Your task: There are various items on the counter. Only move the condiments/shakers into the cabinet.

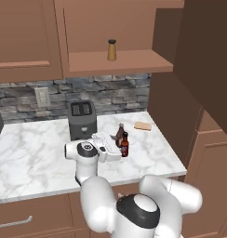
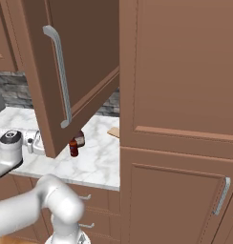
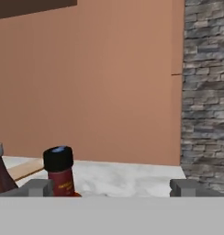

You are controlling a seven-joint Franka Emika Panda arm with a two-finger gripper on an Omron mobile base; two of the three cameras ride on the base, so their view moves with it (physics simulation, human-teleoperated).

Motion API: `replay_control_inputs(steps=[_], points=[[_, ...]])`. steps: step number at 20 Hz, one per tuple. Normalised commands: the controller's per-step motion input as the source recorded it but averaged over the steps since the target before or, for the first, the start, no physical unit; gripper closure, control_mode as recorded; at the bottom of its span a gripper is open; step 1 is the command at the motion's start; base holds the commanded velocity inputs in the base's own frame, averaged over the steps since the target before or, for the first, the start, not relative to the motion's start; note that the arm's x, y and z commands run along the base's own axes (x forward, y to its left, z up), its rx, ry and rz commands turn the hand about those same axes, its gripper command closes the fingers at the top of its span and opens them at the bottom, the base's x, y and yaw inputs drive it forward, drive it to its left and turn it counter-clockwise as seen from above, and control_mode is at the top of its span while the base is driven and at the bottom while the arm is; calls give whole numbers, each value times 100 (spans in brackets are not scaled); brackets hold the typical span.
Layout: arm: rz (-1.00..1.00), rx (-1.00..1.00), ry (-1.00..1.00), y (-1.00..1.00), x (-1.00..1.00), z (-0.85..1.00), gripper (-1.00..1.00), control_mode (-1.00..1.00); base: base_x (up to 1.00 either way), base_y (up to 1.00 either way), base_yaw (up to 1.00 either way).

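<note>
On veined marble counter [image 1: 36,153]: black-capped cylindrical bottle [image 3: 60,172].

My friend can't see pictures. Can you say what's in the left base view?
The robot's open gripper reaches toward two small dark bottles on the marble counter. Behind stand a grey toaster and a tan slab; a tan shaker sits in the cabinet.

**Condiments, counter items and cabinet relative to the gripper**

Open gripper [image 3: 111,188], jaws spread wide, held low over the marble counter [image 1: 31,153]. Black-capped, red-labelled bottle [image 3: 60,172] stands upright just inside the left-hand fingertip [image 3: 38,187]; pale-capped reddish-brown bottle [image 3: 0,172] upright beyond it, with the flat tan slab [image 3: 24,169] behind. Dark grey toaster [image 1: 82,119] sits behind the arm. Tan shaker [image 1: 112,50] stands upright on the cabinet [image 1: 120,62] shelf, well above.
</note>
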Motion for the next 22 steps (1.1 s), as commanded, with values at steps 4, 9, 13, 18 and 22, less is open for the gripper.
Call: replay_control_inputs(steps=[4, 9, 13, 18, 22], points=[[17, 3, 4, -21, 0, -3, -100, -100, 0, 0, 0], [17, 0, 7, -9, 0, -4, -100, -100, 0, 0, 0], [17, 0, 8, -6, 0, -5, -100, -100, 0, 0, 0], [14, 0, 5, -3, 0, -4, -100, -100, 0, 0, 0], [6, 0, 0, 0, 0, -2, -100, -100, 0, 0, 0]])
